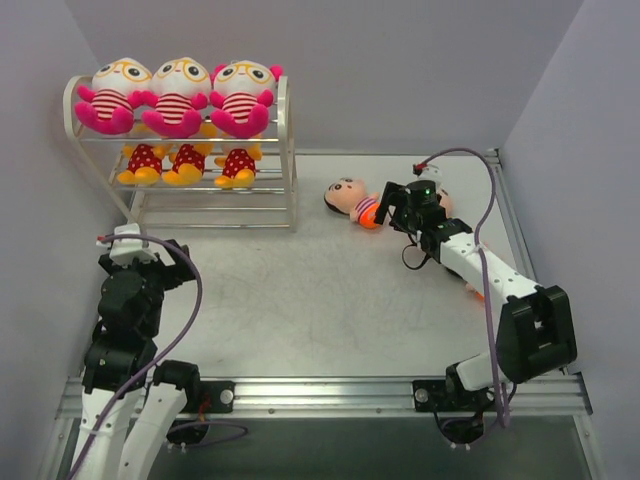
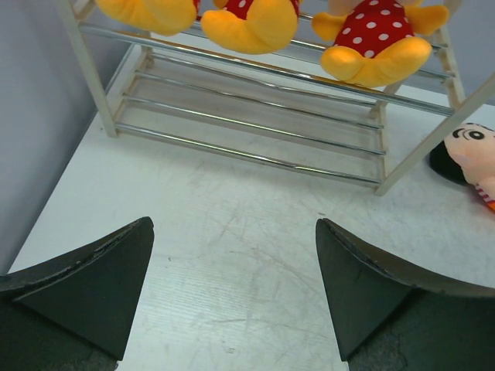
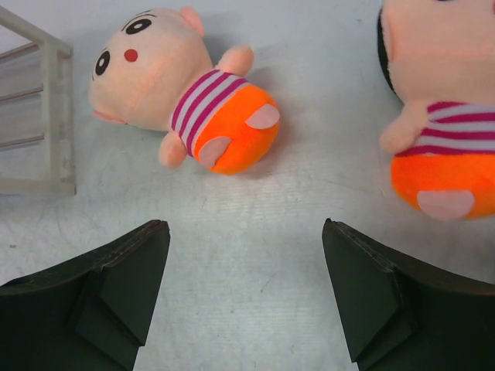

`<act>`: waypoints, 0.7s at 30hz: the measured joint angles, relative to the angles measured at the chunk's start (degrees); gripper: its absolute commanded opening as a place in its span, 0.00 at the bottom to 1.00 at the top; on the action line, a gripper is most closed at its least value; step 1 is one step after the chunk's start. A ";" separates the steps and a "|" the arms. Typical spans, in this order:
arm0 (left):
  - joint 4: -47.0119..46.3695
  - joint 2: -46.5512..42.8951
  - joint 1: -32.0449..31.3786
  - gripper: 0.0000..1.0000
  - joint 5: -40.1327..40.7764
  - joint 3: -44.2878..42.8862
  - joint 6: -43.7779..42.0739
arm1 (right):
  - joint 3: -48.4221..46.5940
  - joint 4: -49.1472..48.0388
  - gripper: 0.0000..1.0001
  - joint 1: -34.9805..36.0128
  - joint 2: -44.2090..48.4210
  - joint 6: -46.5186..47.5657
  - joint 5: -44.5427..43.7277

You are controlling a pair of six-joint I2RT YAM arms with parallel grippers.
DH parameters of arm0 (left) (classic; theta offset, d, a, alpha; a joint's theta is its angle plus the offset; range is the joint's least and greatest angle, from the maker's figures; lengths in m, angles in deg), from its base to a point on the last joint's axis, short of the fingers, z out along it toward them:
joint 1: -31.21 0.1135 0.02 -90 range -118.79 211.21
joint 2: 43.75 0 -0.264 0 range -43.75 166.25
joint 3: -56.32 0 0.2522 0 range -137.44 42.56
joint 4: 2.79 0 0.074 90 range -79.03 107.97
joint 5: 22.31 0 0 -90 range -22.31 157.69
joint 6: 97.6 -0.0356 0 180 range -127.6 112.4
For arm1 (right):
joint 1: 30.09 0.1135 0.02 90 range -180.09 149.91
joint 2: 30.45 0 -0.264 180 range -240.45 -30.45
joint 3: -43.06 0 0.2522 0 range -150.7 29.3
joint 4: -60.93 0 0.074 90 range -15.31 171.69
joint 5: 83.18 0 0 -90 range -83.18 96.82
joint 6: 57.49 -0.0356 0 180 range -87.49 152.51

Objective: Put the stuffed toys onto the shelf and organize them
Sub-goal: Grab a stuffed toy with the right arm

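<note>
Shelf [image 1: 292, 170] in the bench's [image 1: 330, 300] far-left corner holds six toys [image 1: 178, 95].
Left pincer [image 2: 232, 294] and right pincer [image 3: 246, 294] gape empty; two peach-faced dolls [image 3: 186, 93] lie before the right.

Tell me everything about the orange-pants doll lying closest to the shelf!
That plush doll looks soft and fuzzy. It has a peach face, black hair, black eyes, a red nose dot, a pink-and-white striped shirt and orange pants with two peach feet. It lies on its back on the white table, head toward the shelf but apart from it. Only the table touches it.
</note>
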 measured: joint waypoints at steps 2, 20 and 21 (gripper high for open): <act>0.11 -0.02 -0.07 0.94 2.67 0.00 -0.02 | -4.85 0.00 0.82 -2.08 -5.90 1.27 4.42; 2.21 -1.14 -0.33 0.94 13.97 0.00 0.22 | -44.04 8.44 0.83 -4.46 -44.46 23.30 22.77; 2.19 -1.09 -0.33 0.94 13.79 0.00 0.20 | -44.78 9.01 0.83 -4.37 -45.55 24.33 23.34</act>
